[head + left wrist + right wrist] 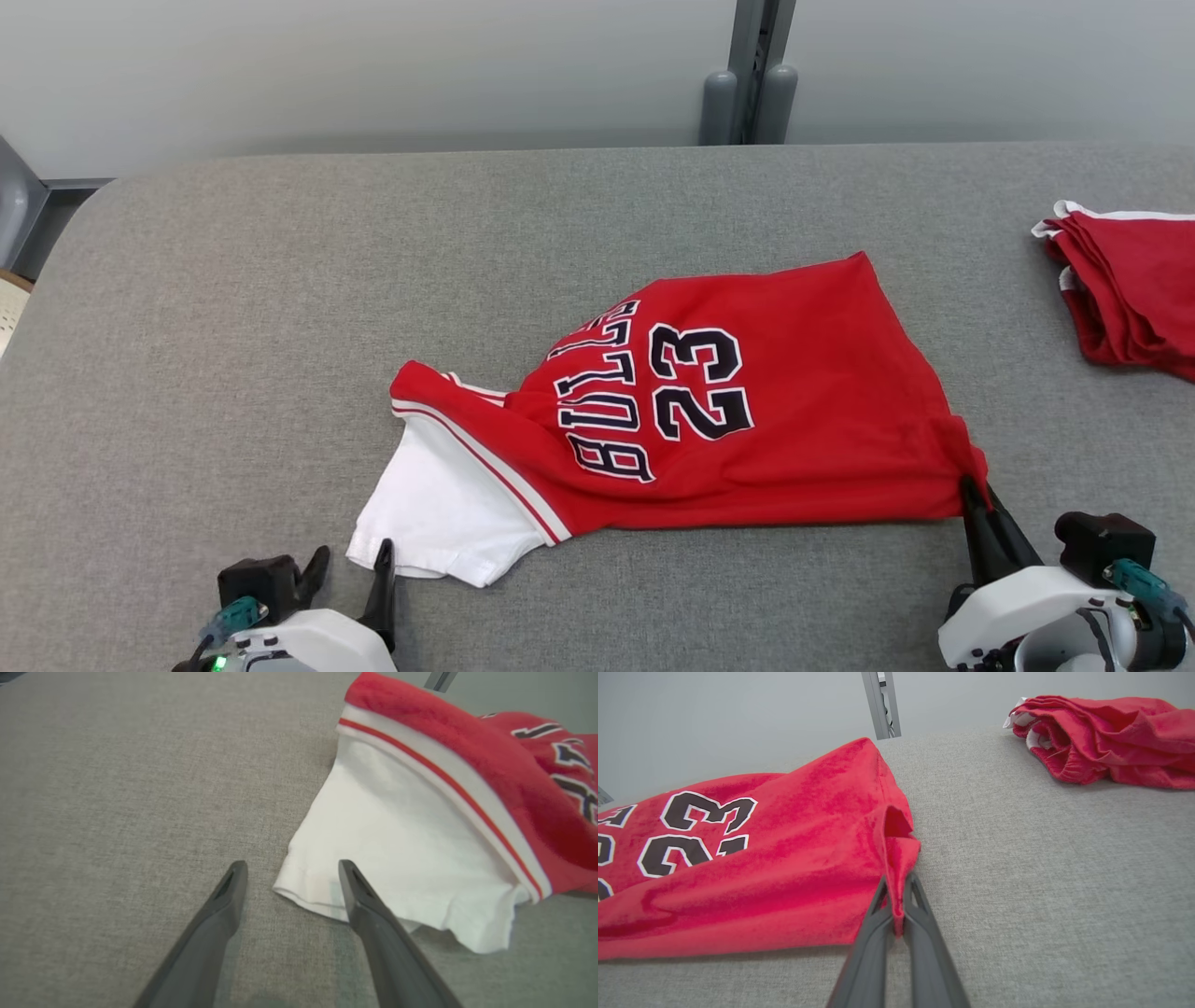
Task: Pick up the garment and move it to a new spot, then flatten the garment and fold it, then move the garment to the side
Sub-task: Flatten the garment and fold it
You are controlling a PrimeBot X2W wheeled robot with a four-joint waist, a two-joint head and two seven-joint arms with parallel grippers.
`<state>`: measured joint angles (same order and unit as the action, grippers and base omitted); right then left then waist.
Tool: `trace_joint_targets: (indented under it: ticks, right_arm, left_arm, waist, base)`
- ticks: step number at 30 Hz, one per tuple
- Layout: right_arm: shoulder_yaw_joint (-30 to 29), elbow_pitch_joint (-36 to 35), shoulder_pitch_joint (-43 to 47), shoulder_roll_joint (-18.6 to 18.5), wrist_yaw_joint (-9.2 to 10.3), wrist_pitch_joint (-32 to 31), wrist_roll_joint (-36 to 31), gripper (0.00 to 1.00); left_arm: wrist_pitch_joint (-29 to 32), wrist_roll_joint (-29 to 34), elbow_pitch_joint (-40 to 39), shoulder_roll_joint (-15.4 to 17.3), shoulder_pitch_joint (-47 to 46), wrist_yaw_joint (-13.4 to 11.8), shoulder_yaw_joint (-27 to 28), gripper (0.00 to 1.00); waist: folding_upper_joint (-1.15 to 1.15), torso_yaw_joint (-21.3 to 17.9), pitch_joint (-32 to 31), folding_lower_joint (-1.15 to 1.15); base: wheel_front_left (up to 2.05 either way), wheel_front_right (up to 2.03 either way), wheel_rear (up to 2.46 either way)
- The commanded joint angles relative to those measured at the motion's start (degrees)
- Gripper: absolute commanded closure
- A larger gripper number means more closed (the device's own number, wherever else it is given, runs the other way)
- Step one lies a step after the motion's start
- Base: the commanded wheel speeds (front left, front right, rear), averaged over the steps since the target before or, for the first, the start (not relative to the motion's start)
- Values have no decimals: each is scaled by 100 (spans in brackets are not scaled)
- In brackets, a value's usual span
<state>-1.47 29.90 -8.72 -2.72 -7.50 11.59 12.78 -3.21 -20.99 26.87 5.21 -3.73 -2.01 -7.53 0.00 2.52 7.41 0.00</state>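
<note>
Place: likely a test room or lab.
Surface: wide bench (280, 280) padded in grey cloth.
Backdrop: bare pale wall (373, 65), grey metal post (752, 56).
Goods: red jersey (794, 373), stacked red clothes (1130, 280).

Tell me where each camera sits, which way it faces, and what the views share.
Head view: on the robot's head, looking forward and down at the table and red jersey; left gripper lower left, right gripper lower right.
Left wrist view: low over the table, looking along the open left gripper at the jersey's white sleeve.
Right wrist view: low, looking along the right gripper, shut on the jersey's corner; folded clothes beyond.
Shared: head and right wrist views both show the number 23 and the folded clothes.
</note>
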Motion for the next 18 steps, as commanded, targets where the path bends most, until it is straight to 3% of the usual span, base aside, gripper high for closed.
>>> trace_joint_targets:
  ticks: [1,10,12,14,15,18]
  right_arm:
    - [2,-51,51,-36,1,-27,-5,100]
    - [105,-314,115,-38,1,-141,83,100]
    - [97,-353,117,-38,1,-154,74,100]
    - [83,-387,121,-38,1,-163,65,100]
    - [79,-402,128,-38,1,-163,62,100]
    - [78,-433,147,-38,1,-167,59,100]
  left_arm:
    - [38,42,36,48,-85,22,-21,0]
    - [390,78,486,78,-389,92,-228,0]
    - [534,80,573,61,-391,115,-299,54]
    - [574,59,592,45,-410,101,-326,88]
    - [582,53,590,43,-419,91,-334,100]
    - [514,36,534,41,-426,112,-358,100]
  waist:
    - [0,-5,12,0]
    - [0,-49,92,0]
    - [0,-58,96,0]
    - [0,-60,97,0]
    - [0,-60,95,0]
    - [0,-56,86,0]
  base:
    - [0,0,0]
    - [0,0,0]
    - [0,0,0]
    - [0,0,0]
    - [0,0,0]
    - [0,0,0]
